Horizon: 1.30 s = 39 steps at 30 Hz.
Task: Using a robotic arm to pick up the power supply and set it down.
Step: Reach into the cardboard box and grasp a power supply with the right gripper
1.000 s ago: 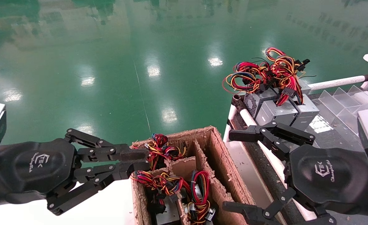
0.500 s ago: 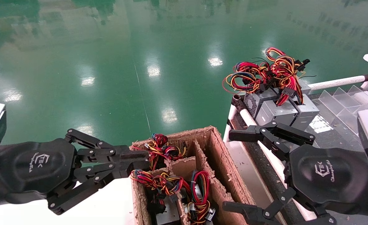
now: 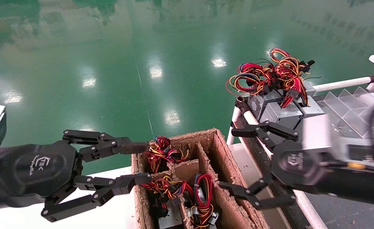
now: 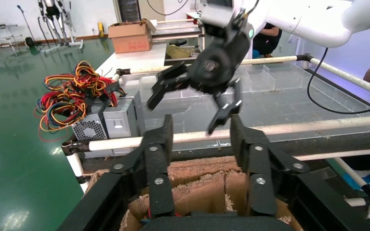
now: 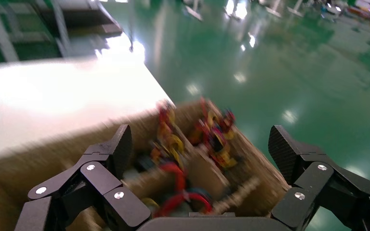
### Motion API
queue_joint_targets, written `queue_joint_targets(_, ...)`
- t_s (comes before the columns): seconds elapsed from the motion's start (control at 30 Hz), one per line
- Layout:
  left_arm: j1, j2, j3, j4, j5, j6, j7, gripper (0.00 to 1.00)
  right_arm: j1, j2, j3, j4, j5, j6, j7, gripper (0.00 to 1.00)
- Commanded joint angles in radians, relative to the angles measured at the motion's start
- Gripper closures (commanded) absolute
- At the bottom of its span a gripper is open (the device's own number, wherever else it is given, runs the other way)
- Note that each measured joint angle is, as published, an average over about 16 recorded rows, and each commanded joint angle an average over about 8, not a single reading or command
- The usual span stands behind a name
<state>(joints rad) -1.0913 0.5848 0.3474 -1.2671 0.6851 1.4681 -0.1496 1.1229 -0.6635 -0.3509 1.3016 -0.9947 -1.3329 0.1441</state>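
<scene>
A brown cardboard carton (image 3: 220, 149) with dividers holds power supplies, mostly seen as wire bundles. The power supply's compact red, yellow, orange and blue bundle (image 3: 162, 150) rises from the far left compartment; its grey casing is hidden. My left gripper (image 3: 141, 163) is partly open at the carton's left wall, one finger beside that bundle, nothing between its fingers (image 4: 166, 132). My right gripper (image 3: 233, 159) is open and empty over the carton's right wall. In the right wrist view it (image 5: 202, 142) faces the blurred carton and wires (image 5: 214, 130).
Similar grey boxes (image 3: 279, 113) with sprawling red-and-yellow wire loops (image 3: 269, 74) sit on the right rack, behind a white rail (image 3: 339, 84). Clear plastic dividers (image 3: 349, 105) lie beyond them. More wired units (image 3: 203, 197) fill the carton's nearer compartments. Green floor lies ahead.
My left gripper has opened a little at the carton's left edge. The right arm has swung left from the rack to the carton's right wall.
</scene>
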Motion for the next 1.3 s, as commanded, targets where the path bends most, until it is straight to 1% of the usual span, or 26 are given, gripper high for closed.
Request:
queue_joint_targets(0.03,0.000,0.000,0.000,0.000,0.000,0.000,0.000,0.00,0.009,-0.013,-0.014,0.008,-0.053,0.035,-0.008,0.00)
queue_joint_targets(0.2,0.000,0.000,0.000,0.000,0.000,0.000,0.000,0.00,0.042,-0.063,-0.063,0.017,-0.187,0.088,-0.047,0.00)
queue_joint_targets(0.33,0.000,0.000,0.000,0.000,0.000,0.000,0.000,0.00,0.057,-0.110,-0.095,0.031,-0.301,0.148,-0.125,0.00)
queue_joint_targets(0.43,0.000,0.000,0.000,0.000,0.000,0.000,0.000,0.00,0.064,-0.147,-0.119,0.039,-0.367,0.173,-0.190,0.00)
queue_joint_targets(0.6,0.000,0.000,0.000,0.000,0.000,0.000,0.000,0.00,0.086,-0.189,-0.163,0.043,-0.437,0.155,-0.265,0.00)
queue_joint_targets(0.8,0.000,0.000,0.000,0.000,0.000,0.000,0.000,0.00,0.116,-0.217,-0.205,0.045,-0.508,0.132,-0.316,0.00)
queue_joint_targets(1.03,0.000,0.000,0.000,0.000,0.000,0.000,0.000,0.00,0.147,-0.251,-0.245,0.044,-0.583,0.122,-0.333,0.00)
queue_joint_targets(1.3,0.000,0.000,0.001,0.000,0.000,0.000,0.000,0.00,0.164,-0.299,-0.285,0.043,-0.673,0.142,-0.331,0.00)
